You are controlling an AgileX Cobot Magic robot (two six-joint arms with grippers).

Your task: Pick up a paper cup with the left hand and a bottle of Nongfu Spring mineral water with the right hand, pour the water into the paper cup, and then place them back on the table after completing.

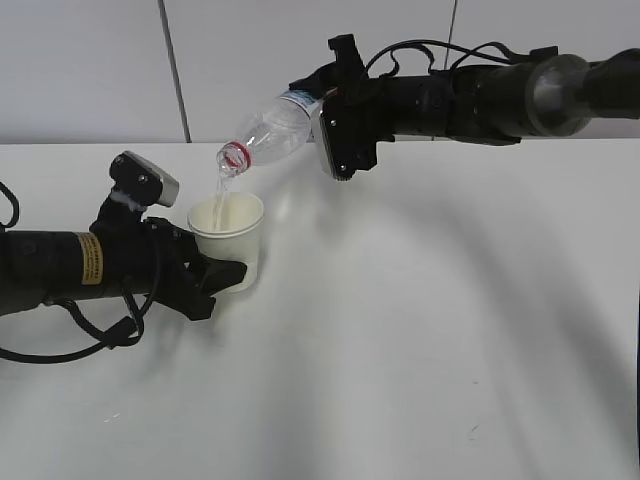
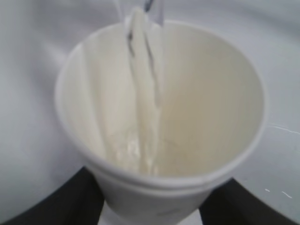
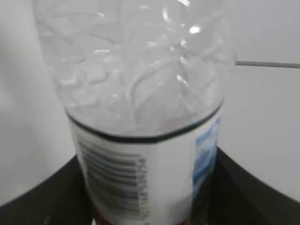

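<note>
My left gripper point(image 1: 222, 272), on the yellow-labelled arm, is shut on the white paper cup point(image 1: 229, 232) and holds it upright at the left of the white table point(image 1: 430, 330). In the left wrist view the cup point(image 2: 187, 117) fills the frame between the black fingers point(image 2: 61, 197). My right gripper point(image 1: 335, 135) is shut on the clear bottle point(image 1: 268, 130) and holds it tilted, its red-ringed neck down over the cup. A thin stream of water point(image 1: 219, 195) falls into the cup, as the left wrist view point(image 2: 143, 93) shows. The right wrist view shows the bottle's label point(image 3: 140, 178) between the jaws.
A pale wall with a vertical seam point(image 1: 175, 70) stands behind the table. The right arm point(image 1: 480, 95) reaches across the back from the right. Cables point(image 1: 90, 340) hang from the left arm near the table's left edge.
</note>
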